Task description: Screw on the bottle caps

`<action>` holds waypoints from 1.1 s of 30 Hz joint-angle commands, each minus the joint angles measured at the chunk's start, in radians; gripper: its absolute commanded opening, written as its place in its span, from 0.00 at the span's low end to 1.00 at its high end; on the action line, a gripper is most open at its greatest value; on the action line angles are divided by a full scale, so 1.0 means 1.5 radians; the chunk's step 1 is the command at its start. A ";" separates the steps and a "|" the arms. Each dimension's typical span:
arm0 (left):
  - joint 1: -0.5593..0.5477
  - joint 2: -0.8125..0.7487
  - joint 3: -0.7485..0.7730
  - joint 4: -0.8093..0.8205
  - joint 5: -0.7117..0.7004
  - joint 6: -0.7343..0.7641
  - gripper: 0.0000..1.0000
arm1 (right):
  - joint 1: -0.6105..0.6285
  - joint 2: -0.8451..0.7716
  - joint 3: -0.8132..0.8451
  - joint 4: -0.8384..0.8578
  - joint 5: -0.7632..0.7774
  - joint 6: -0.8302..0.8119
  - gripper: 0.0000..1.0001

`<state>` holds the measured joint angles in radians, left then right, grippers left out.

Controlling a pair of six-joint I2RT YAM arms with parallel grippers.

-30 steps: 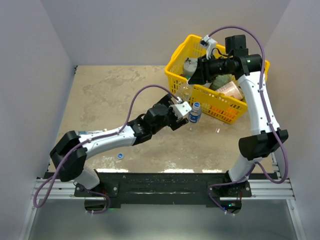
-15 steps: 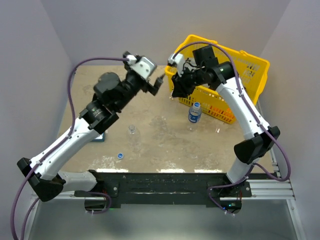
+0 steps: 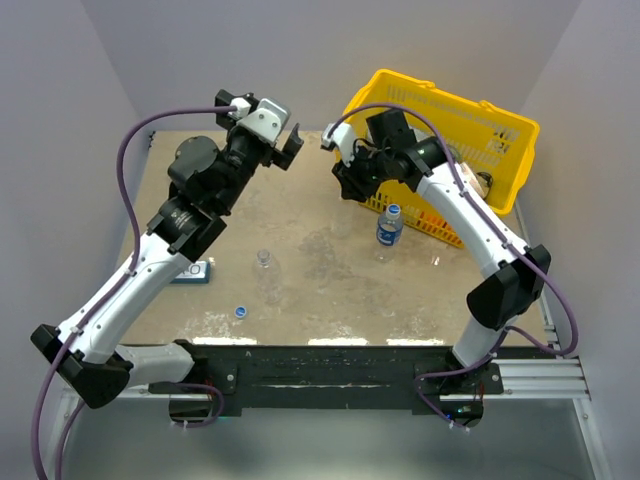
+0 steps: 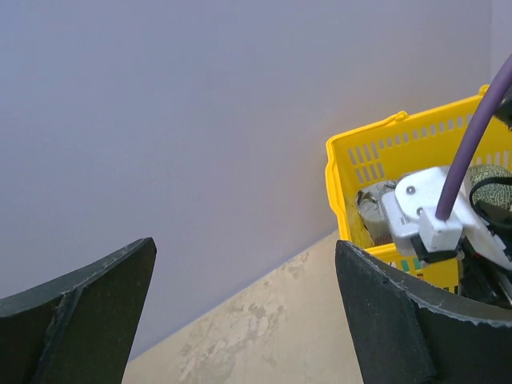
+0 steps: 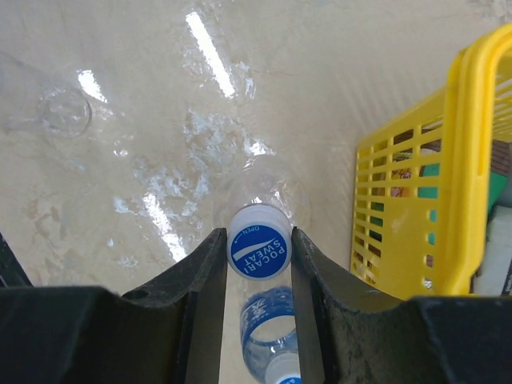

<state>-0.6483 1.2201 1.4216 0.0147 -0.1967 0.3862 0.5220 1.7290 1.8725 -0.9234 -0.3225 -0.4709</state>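
R gripper point(image 5: 258, 238) is clamped on a small round blue plastic screw cap point(image 5: 258, 250) printed POCARI SWEAT, 1 finger touching each side. The cap face looks back at the wrist cam. A clear unlabelled plastic bottle point(image 5: 258, 188) shows as a see-through ring around & beyond it, so the cap looks seated on that bottle's neck. The bottle's long axis runs away from the gripper, at a slant to the wrist roll. That's the relation that counts: turning about that axis should drive the thread, provided the bottle body doesn't spin along. Can't tell if its base rests on the mottled beige table point(image 3: 320, 205).

L gripper point(image 4: 244, 244) is spread wide w/ nothing in it, up high, aimed at the back wall & well apart from that bottle, so no counter-hold there.

Elsewhere, a small clear bottle w/ dark blue label point(image 3: 390, 227) stands just beside the yellow plastic basket point(image 3: 500, 122). A 2nd unlabelled clear bottle point(image 3: 265, 262) stands nearer the L arm & looks uncapped, w/ 1 loose blue cap point(image 3: 240, 311) on the table near it.
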 commanded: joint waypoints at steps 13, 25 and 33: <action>0.005 0.006 -0.010 0.035 -0.015 -0.002 0.99 | 0.016 -0.005 -0.086 0.072 0.068 -0.012 0.00; 0.007 0.003 -0.024 0.037 -0.014 -0.011 0.99 | 0.017 -0.004 -0.114 0.082 0.095 -0.008 0.46; 0.007 -0.001 -0.034 0.037 -0.015 -0.015 1.00 | 0.018 -0.003 -0.100 0.087 0.107 0.003 0.58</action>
<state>-0.6426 1.2339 1.3758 0.0277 -0.2127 0.3809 0.5430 1.7290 1.7046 -0.8143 -0.1894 -0.4793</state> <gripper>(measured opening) 0.994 0.561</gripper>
